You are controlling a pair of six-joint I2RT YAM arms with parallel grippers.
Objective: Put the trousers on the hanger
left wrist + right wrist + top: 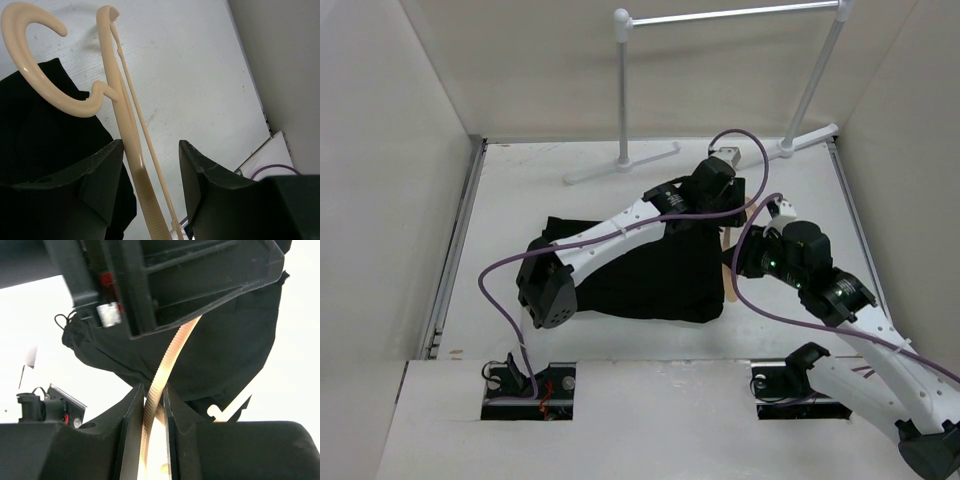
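The black trousers lie crumpled mid-table. The tan hanger stands off their right edge. In the left wrist view the hanger's arm and thin lower bar run up between my fingers, with the hook at top left over the trousers. My left gripper is open around the hanger arm, which is close to the left finger; it also shows in the top view. My right gripper is shut on the hanger's ribbed arm, in front of the trousers; it also shows in the top view.
A white metal rail stand stands at the back, its feet on the table. Enclosure walls close in left, right and behind. Purple cables loop over both arms. The left arm's gripper body hangs just above my right fingers.
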